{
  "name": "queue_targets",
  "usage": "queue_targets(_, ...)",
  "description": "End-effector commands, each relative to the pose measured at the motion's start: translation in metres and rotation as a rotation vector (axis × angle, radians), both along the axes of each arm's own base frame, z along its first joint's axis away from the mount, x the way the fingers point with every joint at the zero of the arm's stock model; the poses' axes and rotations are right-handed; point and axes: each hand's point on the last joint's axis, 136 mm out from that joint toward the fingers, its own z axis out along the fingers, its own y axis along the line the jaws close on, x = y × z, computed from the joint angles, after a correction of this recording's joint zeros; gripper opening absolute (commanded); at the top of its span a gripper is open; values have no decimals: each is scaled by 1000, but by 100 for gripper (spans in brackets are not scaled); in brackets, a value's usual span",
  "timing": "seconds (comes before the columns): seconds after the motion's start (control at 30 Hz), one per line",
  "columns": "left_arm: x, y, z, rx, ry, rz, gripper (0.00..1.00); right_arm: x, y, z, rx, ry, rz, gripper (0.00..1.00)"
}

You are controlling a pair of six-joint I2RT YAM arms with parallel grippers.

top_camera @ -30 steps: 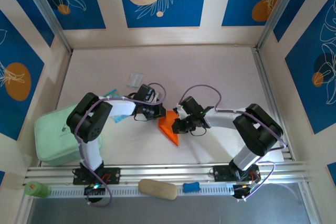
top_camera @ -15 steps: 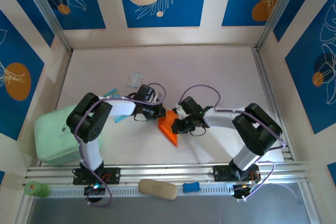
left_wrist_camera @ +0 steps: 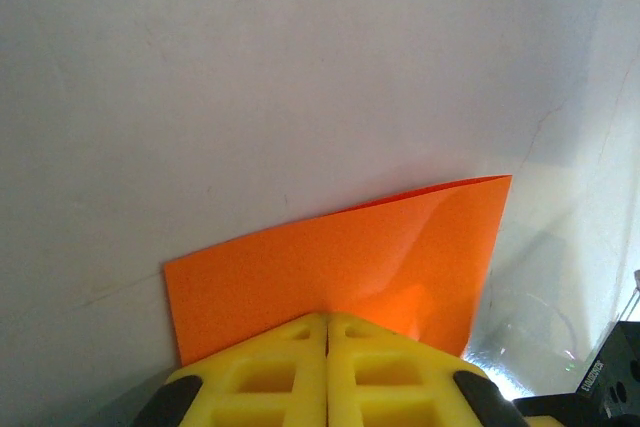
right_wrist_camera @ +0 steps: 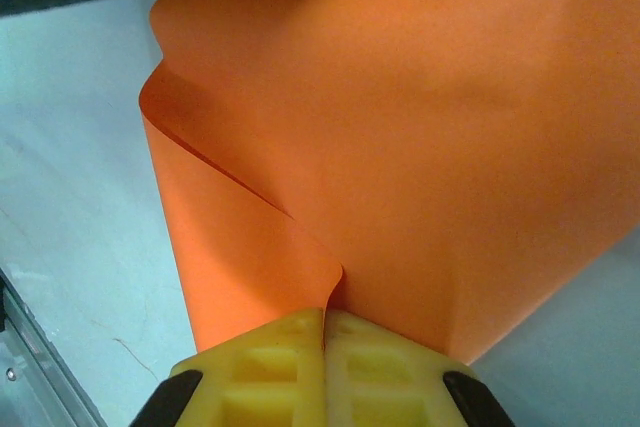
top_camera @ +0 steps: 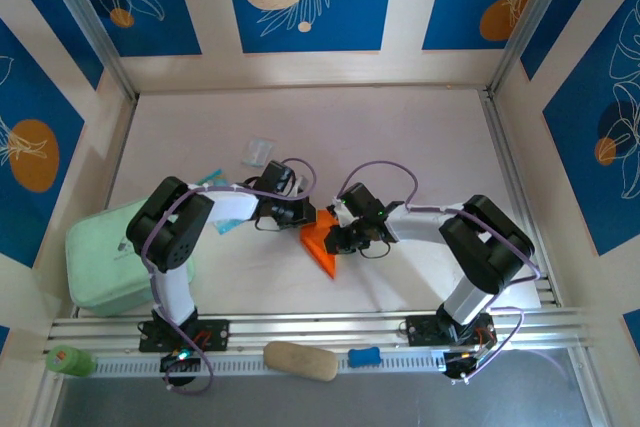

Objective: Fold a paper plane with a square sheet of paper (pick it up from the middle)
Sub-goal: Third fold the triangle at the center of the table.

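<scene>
Two-arm grip on 1 sheet, mid-fold. The left tool (left_wrist_camera: 327, 332) is clamped shut on 1 edge of the square sheet of paper (top_camera: 321, 243). The right tool (right_wrist_camera: 325, 325) is clamped shut on the opposite side, where the paper buckles into a soft fold at the jaws. The sheet sits at mid-bench between the 2 tools and appears partly raised off the bench (top_camera: 400, 127). Gripping both sides probably lets 1 flap be carried over while the other is anchored. No dart shape is formed yet. Count: 1 orange sheet, 2 tools, 1 mint green pad (top_camera: 100, 262), 1 clear wrapper (top_camera: 258, 152), 1 blue-and-white packet (top_camera: 212, 179).
</scene>
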Motion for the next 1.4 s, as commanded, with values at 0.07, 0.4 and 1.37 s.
queue_targets(0.07,-9,13,-10,56,41,19,7,-5,-11,-23,-76,48,-23,1)
queue_targets(0.4,9,7,36,33,-72,19,18,-6,-14,-26,-86,56,-27,1)
queue_targets(1.37,-74,-3,31,-221,22,48,5,3,-12,-21,-71,45,-42,1)
